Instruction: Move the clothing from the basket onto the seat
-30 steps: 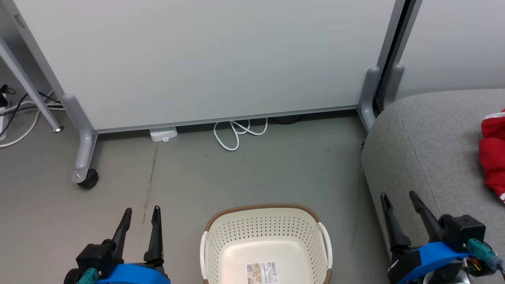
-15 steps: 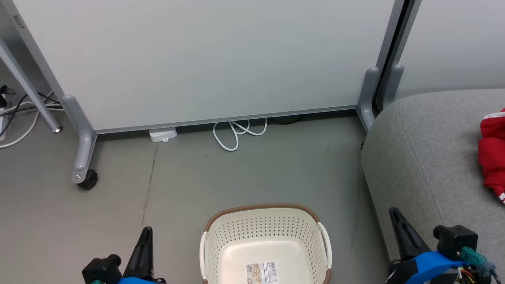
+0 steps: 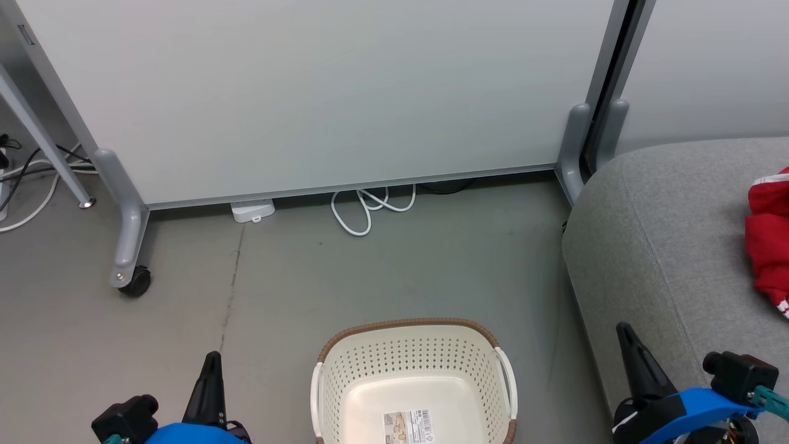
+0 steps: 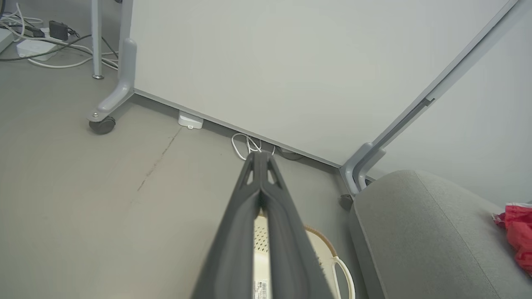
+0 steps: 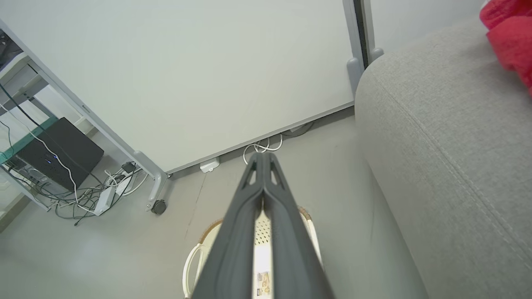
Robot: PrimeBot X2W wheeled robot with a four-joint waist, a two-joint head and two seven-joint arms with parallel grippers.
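Left gripper (image 3: 211, 370) sits at 7 o'clock in my head view, low over the grey floor (image 3: 394, 271). My left wrist view shows its two fingers (image 4: 239, 232) pressed together tip to tip, a narrow closed pincer. Out at 9 o'clock a caster (image 3: 137, 283) carries the foot of a pale partition panel (image 3: 320, 92). A looped white cable (image 3: 370, 209) lies at the panel's base, toward 12 o'clock from the basket (image 3: 410, 354). That basket stands on the floor at 6 o'clock, its bare bottom showing a printed label (image 3: 407, 427). My right gripper (image 3: 632, 351) is at 5 o'clock, its finger overlapping the edge of the seat (image 3: 666, 246) in that view. The right wrist view shows its fingers (image 5: 282, 232) likewise closed against each other. The seat takes up 3 to 4 o'clock, and the clothing (image 3: 767, 240) lies bunched on it at 3 o'clock, well apart from the basket.
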